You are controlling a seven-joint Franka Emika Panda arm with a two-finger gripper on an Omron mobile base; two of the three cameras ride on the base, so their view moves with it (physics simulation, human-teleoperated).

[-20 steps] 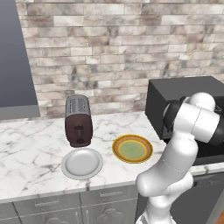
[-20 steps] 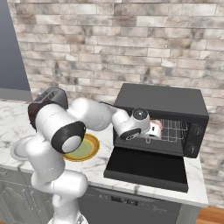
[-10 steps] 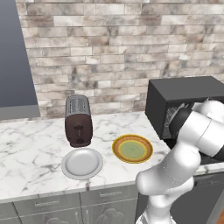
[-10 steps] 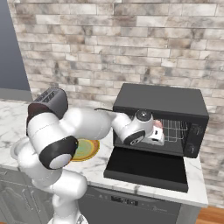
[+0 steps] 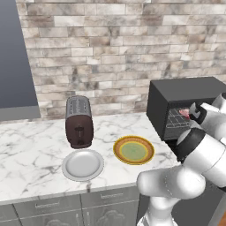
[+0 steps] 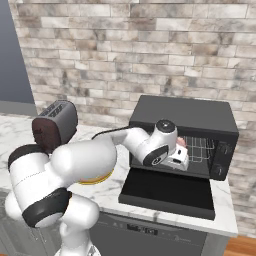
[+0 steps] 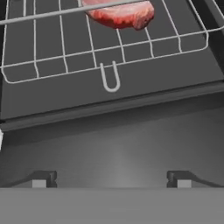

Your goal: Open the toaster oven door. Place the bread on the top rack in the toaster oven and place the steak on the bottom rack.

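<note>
The toaster oven (image 6: 185, 112) stands with its door (image 6: 167, 192) folded down flat in front. The steak (image 7: 120, 13), a pinkish-red slab, lies on the bottom rack (image 7: 109, 52), and a wire of the top rack crosses just above it. It also shows inside the oven as a pink patch, the steak (image 5: 184, 114). My gripper (image 6: 177, 160) hovers at the oven mouth, above the door. In the hand view the gripper (image 7: 111, 179) is open and empty, with its fingertips (image 7: 43, 179) wide apart. The bread is out of view.
On the marble counter left of the oven sit a yellow-rimmed green plate (image 5: 133, 150) and a grey-white plate (image 5: 83, 164). A dark brown slot toaster (image 5: 78, 121) stands behind them. A brick wall backs the counter. My own arm curves across the front of the oven.
The open gripper has drawn back and slightly down from the oven opening, apart from the steak. The arm's elbow has swung outward. Plates and toaster have not moved.
</note>
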